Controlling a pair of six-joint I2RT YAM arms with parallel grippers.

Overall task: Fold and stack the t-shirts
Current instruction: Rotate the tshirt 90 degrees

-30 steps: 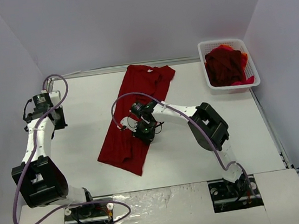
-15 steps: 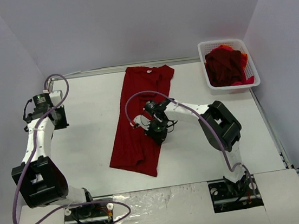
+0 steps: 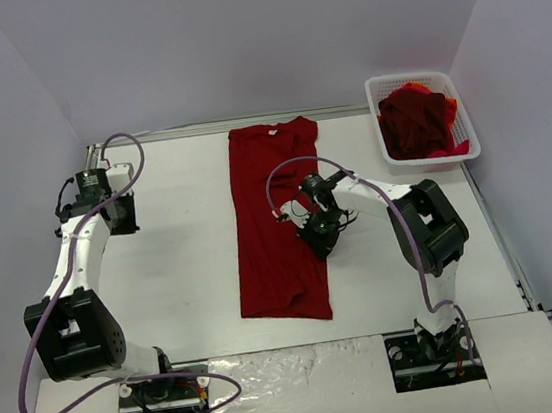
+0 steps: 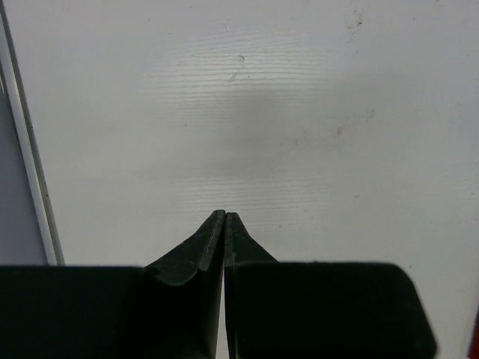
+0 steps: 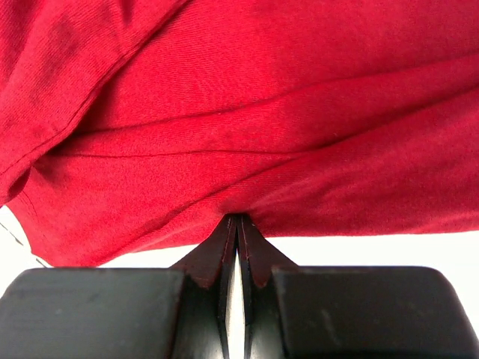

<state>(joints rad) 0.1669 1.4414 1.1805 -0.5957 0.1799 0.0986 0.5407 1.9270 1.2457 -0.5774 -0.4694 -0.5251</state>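
Right gripper [image 5: 237, 219] tight on red t-shirt [image 5: 262, 112] edge

t-shirt [image 5: 247, 112] cut off at right wrist view's edges, heaped shirts [image 3: 415, 121] in basket [image 3: 406, 77] uncountable

The t-shirt [image 3: 272, 217] has been swung from a slant to a straight front-to-back lie; its edge has been dragged rightward, pinched in the right gripper [image 3: 323, 243]; the left gripper [image 3: 119, 214] has been shifted slightly right.

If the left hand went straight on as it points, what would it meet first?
Likely the white table; the left hand, shut and empty, has nothing else ahead, though depth is unclear.
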